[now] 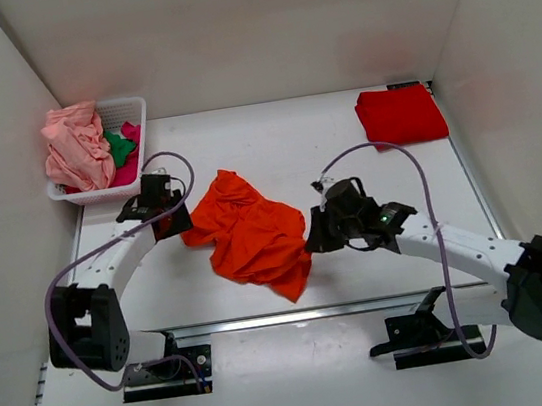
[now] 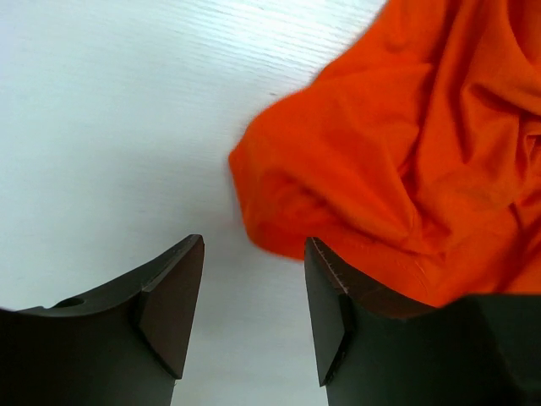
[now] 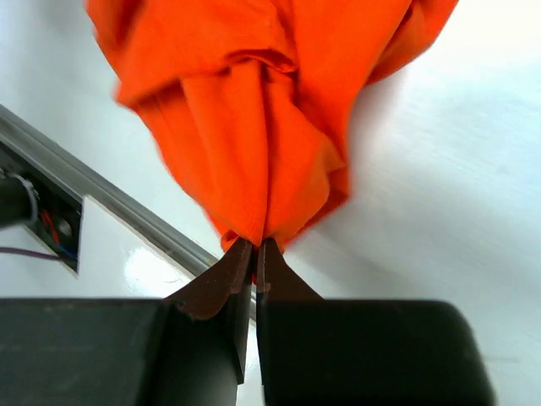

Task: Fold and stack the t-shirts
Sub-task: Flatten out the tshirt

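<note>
A crumpled bright orange t-shirt lies in the middle of the table. My right gripper is shut on its right edge; in the right wrist view the cloth bunches out of the closed fingertips. My left gripper is open at the shirt's left edge, holding nothing; in the left wrist view the orange cloth lies over the right finger with bare table between the jaws. A folded red t-shirt lies at the far right. Pale pink, green and magenta shirts fill the basket.
The white mesh basket stands at the far left corner. White walls enclose the table on three sides. A metal rail runs along the near edge, with the arm bases on its near side.
</note>
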You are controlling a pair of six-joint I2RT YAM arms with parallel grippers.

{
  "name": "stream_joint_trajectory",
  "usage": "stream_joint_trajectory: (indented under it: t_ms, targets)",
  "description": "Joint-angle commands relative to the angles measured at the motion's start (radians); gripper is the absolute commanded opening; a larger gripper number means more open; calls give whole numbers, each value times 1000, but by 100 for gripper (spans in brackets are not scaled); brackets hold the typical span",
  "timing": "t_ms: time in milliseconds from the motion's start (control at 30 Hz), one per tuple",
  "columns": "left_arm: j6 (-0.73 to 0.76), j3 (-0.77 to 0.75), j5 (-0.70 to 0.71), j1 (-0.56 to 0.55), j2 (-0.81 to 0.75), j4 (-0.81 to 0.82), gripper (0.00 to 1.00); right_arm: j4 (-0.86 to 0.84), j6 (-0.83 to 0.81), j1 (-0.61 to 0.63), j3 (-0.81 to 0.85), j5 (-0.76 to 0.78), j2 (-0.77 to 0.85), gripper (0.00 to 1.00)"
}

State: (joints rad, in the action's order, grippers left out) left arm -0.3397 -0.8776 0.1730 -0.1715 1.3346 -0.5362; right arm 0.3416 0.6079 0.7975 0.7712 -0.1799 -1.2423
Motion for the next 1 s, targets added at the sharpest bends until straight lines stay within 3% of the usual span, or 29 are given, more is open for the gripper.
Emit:
stream_joint_trajectory:
  t_ms: [0, 167, 367, 433, 467, 500, 533, 667, 800, 967]
  targets:
    - [-45, -35, 11, -62, 60, 65, 62, 2, -26, -75, -44, -81, 67, 0]
    - [-111, -72, 36, -99, 202, 57, 63, 28, -40, -167, -64, -82, 116, 0]
    - [-124, -20, 59, -120, 224, 133, 68, 56, -80, -270, -96, -113, 187, 0]
    - [-104, -27, 71, -143, 242, 174, 55, 54, -86, -284, -95, -125, 187, 0]
    - [-82, -35, 72, -148, 259, 177, 37, 59, -83, -288, -95, -125, 190, 0]
    - [-52, -66, 77, -160, 276, 180, 13, 62, -98, -287, -93, -124, 188, 0]
    - [-45, -81, 82, -167, 285, 158, 0, 69, -102, -294, -76, -113, 188, 0]
    - [19, -259, 160, -137, 218, 39, 0, 171, -204, -437, 19, -104, 205, 0]
    - [-13, -417, 131, -8, 33, -2, 0, 195, -279, -723, 140, -184, 268, 0]
    - [60, -589, 301, 26, -98, -30, 0, 198, -329, -917, 279, -178, 287, 0]
